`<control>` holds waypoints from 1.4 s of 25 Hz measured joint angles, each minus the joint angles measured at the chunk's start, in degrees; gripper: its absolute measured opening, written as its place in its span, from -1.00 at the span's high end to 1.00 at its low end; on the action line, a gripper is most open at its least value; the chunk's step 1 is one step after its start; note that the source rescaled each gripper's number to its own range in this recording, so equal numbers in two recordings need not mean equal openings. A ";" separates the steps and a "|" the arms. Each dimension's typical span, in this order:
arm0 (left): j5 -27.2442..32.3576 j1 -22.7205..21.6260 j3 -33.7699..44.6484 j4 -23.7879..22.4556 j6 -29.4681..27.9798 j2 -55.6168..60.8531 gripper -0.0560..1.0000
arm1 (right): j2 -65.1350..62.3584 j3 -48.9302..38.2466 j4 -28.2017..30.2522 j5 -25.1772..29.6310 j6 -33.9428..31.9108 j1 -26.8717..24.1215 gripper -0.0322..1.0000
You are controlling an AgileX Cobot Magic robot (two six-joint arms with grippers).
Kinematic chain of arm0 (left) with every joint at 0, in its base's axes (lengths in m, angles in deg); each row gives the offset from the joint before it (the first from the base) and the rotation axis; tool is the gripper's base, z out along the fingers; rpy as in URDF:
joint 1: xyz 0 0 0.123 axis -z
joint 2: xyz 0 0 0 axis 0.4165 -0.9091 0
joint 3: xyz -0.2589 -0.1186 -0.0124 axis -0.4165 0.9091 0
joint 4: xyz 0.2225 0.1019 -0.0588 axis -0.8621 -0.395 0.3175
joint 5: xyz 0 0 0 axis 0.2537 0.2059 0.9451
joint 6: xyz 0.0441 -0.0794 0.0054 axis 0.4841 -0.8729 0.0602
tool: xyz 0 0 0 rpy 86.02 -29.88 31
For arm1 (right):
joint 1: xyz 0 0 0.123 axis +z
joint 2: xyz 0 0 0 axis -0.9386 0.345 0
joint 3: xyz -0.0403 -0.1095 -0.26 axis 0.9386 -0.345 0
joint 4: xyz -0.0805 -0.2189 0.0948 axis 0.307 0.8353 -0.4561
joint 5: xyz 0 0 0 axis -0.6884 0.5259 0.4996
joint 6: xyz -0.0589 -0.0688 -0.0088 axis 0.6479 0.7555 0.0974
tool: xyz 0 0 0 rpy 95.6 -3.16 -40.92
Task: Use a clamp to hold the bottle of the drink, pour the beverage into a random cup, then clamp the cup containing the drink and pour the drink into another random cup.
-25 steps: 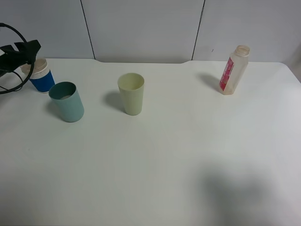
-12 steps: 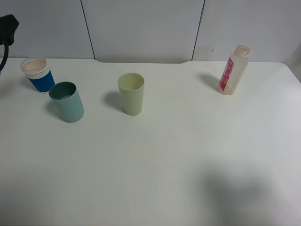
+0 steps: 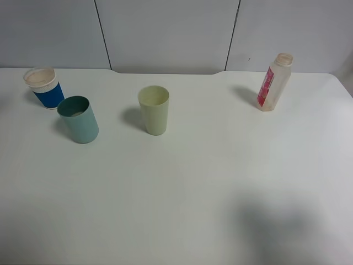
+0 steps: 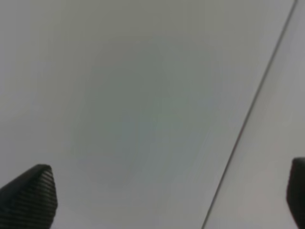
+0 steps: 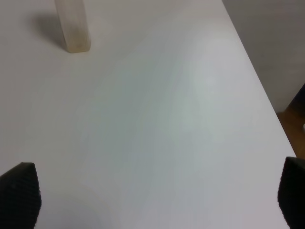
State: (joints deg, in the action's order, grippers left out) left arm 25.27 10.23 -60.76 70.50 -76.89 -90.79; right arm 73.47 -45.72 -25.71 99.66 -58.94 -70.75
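Observation:
The blue-sleeved cup (image 3: pixel 45 87) stands upright at the far left of the table, its inside pale pinkish. Just in front of it is the teal cup (image 3: pixel 79 118), with a pale patch of the beverage (image 3: pixel 78 112) low inside. The bottle (image 3: pixel 274 81) stands upright at the far right, and its base (image 5: pixel 72 25) also shows in the right wrist view. Neither clamp appears in the exterior high view. My left gripper (image 4: pixel 162 200) is open and faces a bare wall panel. My right gripper (image 5: pixel 155 195) is open above bare table, well short of the bottle.
A pale yellow-green cup (image 3: pixel 154 109) stands near the table's middle, between the teal cup and the bottle. The white table's right edge (image 5: pixel 255 81) runs close to my right gripper, with floor beyond it. Grey wall panels back the table.
The left arm, beside the blue-sleeved cup a second ago, has pulled up and away to the left, out of the exterior high view. The cup stands free where it was.

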 joint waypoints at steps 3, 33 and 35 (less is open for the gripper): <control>7.54 6.65 0.06 7.44 6.53 4.61 -0.88 | 0.00 0.00 0.00 0.00 0.00 0.00 -1.00; 56.44 19.04 0.13 28.44 32.92 40.43 -0.87 | 0.00 0.00 0.00 0.00 0.00 0.00 -1.00; 57.69 19.04 0.13 28.44 32.97 41.17 -0.87 | 0.00 0.00 0.00 0.00 0.00 0.00 -1.00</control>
State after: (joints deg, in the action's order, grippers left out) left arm 82.96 29.26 -60.63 98.94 -43.92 -49.62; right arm 73.47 -45.72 -25.71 99.66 -58.94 -70.75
